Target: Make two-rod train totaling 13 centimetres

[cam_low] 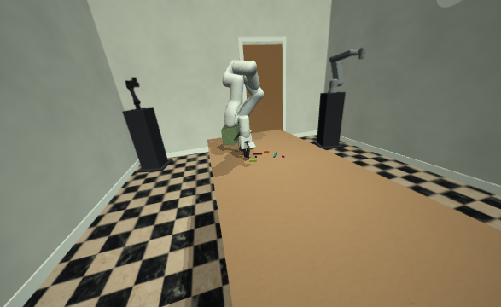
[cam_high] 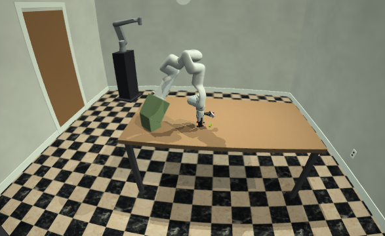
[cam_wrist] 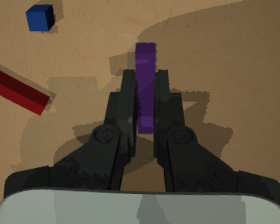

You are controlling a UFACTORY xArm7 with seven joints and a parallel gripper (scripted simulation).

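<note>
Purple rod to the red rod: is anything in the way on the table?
Nothing visible in the wrist view. The claw is shut on the purple rod; the red rod lies to its left, the blue cube off the direct path.

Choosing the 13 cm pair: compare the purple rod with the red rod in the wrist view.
The purple rod is clamped between the tool's fingers; the red rod lies free on the table. Purple runs straight away from the camera; red lies diagonally, cut by the frame's left edge. Both are slim, square-edged bars.
</note>
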